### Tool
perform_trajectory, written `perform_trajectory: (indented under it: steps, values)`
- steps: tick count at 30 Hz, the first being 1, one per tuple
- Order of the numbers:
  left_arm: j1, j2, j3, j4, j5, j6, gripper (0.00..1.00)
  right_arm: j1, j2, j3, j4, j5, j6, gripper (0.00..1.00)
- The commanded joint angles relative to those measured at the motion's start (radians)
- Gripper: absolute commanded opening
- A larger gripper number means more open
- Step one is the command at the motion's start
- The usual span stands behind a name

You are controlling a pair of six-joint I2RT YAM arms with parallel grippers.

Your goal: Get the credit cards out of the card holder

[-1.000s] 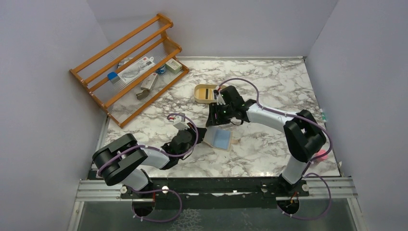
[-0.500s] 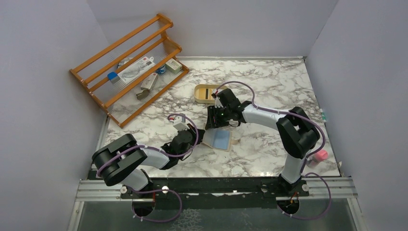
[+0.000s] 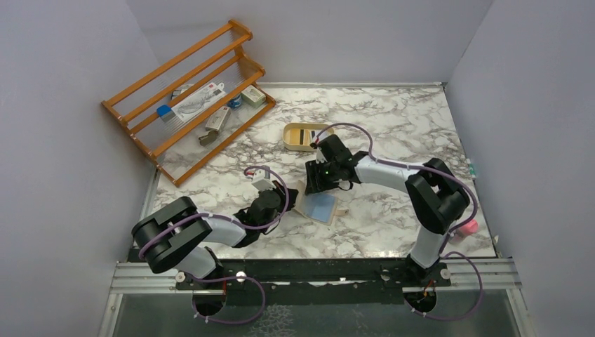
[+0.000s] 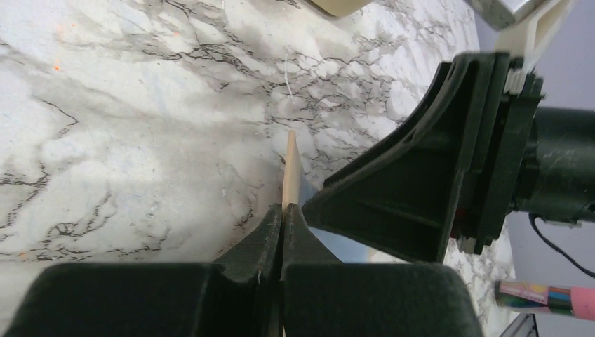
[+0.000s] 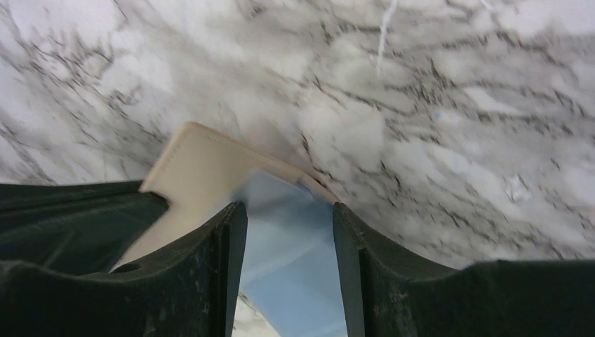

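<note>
The tan card holder (image 3: 309, 205) lies open on the marble, a light blue credit card (image 3: 322, 207) showing on its inner face. My left gripper (image 3: 290, 199) is shut on the holder's left edge; in the left wrist view the jaws (image 4: 283, 212) pinch a thin tan edge (image 4: 290, 168) seen end on. My right gripper (image 3: 314, 185) hangs open just above the holder's far side. In the right wrist view its fingers (image 5: 289, 210) stand either side of the blue card (image 5: 291, 242), with the card holder's tan leather (image 5: 200, 172) beyond. Other cards are hidden.
A rectangular cream tray (image 3: 302, 136) sits just behind the right gripper. A wooden rack (image 3: 184, 95) holding small items leans at the back left. A pink object (image 3: 469, 226) lies at the table's right edge, seen also as a thick tube with a pink end (image 4: 551, 296).
My right gripper has come forward and down over the card holder. The holder has shifted slightly left and lies flatter. The left gripper keeps its hold.
</note>
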Motion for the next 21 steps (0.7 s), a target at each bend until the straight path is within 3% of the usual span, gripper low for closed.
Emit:
perform_trajectory:
  steps: [1, 12, 17, 21]
  values:
    - [-0.006, -0.038, 0.012, 0.057, -0.046, 0.0, 0.0, 0.011, -0.095, -0.064, -0.144, 0.07, -0.059, 0.54]
    - [-0.006, -0.069, 0.028, 0.006, -0.075, 0.025, 0.0, 0.012, -0.317, -0.063, -0.359, 0.214, -0.12, 0.54]
    - [-0.017, -0.108, 0.079, -0.077, -0.101, 0.094, 0.0, 0.012, -0.379, -0.101, -0.228, 0.129, -0.081, 0.54]
    - [-0.044, -0.139, 0.13, -0.147, -0.139, 0.166, 0.0, 0.012, -0.318, -0.086, -0.132, 0.092, -0.024, 0.54]
